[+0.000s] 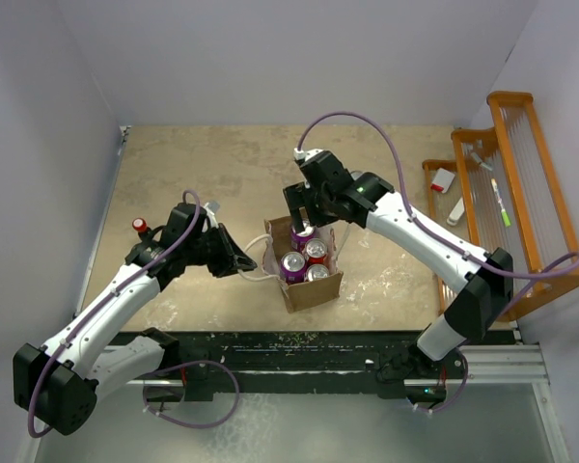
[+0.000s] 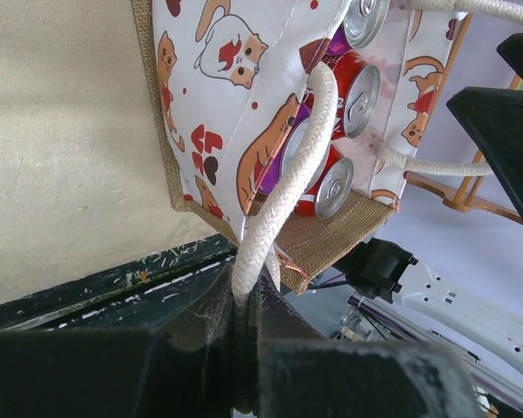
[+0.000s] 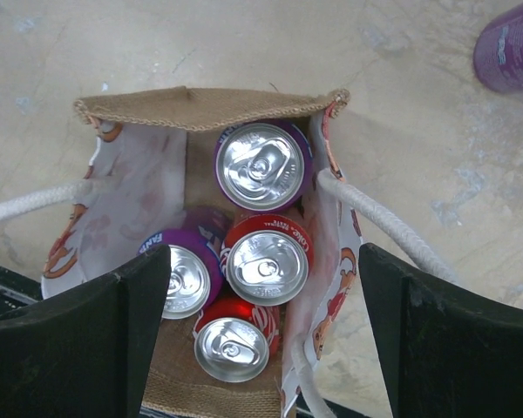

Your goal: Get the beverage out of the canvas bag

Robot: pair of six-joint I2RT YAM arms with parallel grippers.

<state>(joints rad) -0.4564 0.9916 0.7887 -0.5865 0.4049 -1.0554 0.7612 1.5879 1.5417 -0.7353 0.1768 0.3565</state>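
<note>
The tan canvas bag (image 1: 314, 292) stands open mid-table, its cat-print lining (image 2: 218, 104) showing. Inside are several upright cans: a purple one (image 3: 261, 165) at the far end, a red Coke (image 3: 268, 259), a purple Fanta (image 3: 181, 277) and another red one (image 3: 235, 344). My left gripper (image 1: 243, 262) is left of the bag, shut on its white rope handle (image 2: 288, 183), which curves slackly from the jaws (image 2: 244, 348) to the bag. My right gripper (image 1: 304, 207) hovers open above the bag; in the right wrist view (image 3: 266, 335) its fingers straddle the bag's opening and touch no can.
An orange wooden rack (image 1: 521, 193) with markers stands at the right wall. A small red-capped object (image 1: 139, 226) sits beside the left arm. Another purple can (image 3: 510, 43) stands on the table outside the bag. A black rail (image 1: 299, 347) runs along the near edge.
</note>
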